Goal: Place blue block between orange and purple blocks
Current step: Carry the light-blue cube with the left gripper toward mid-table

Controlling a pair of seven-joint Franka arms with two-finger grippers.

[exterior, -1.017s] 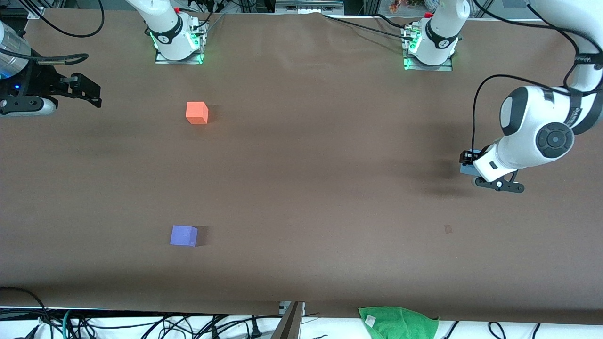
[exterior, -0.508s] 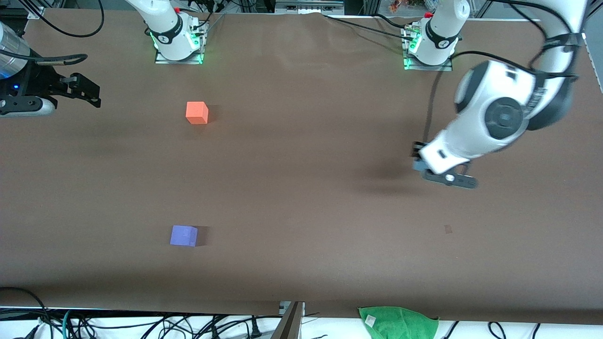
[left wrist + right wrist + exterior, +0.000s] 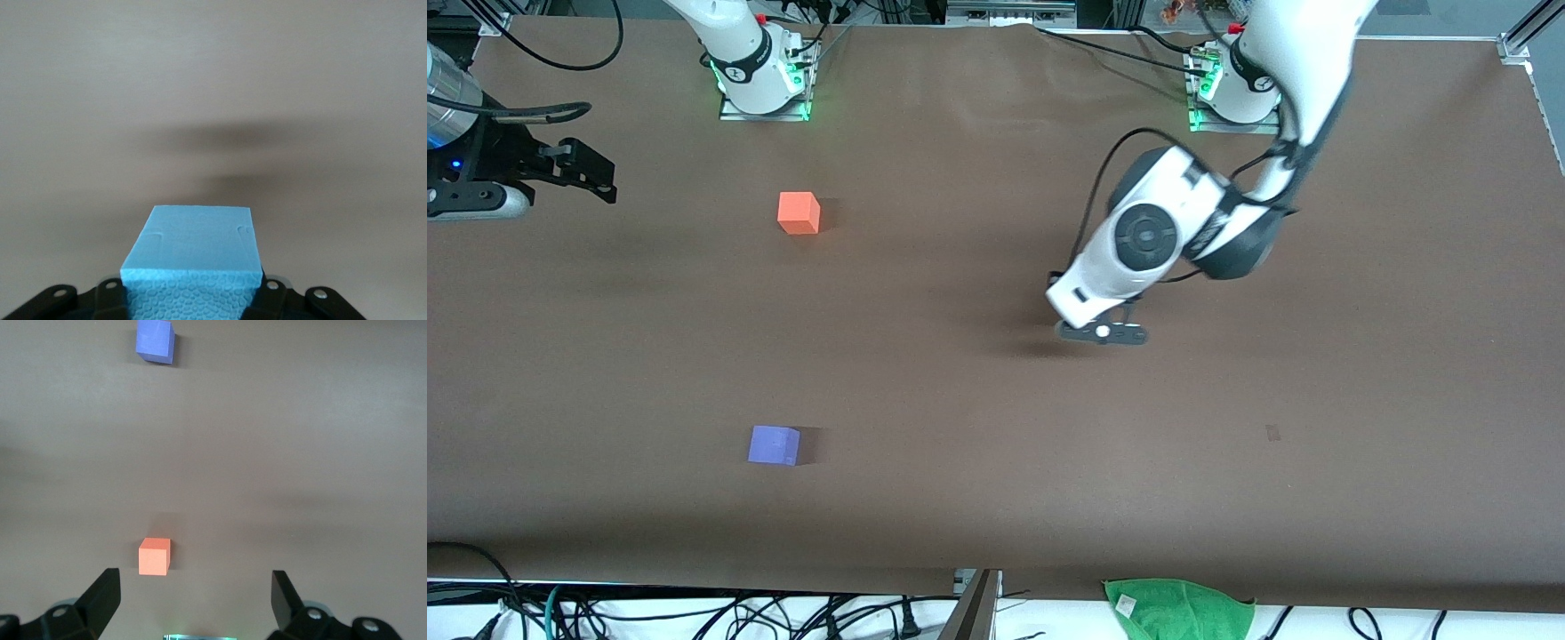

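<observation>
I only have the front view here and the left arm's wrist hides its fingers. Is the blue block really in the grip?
Observer: Yes. The left wrist view shows the blue block clamped in the left gripper, above bare table.
Operator: Is the right gripper in the way?
Observer: No. The right gripper waits open at its end of the table, well short of the orange block.
Operator: Is the gap free?
Observer: The right wrist view shows nothing between the orange block and the purple block.
</observation>
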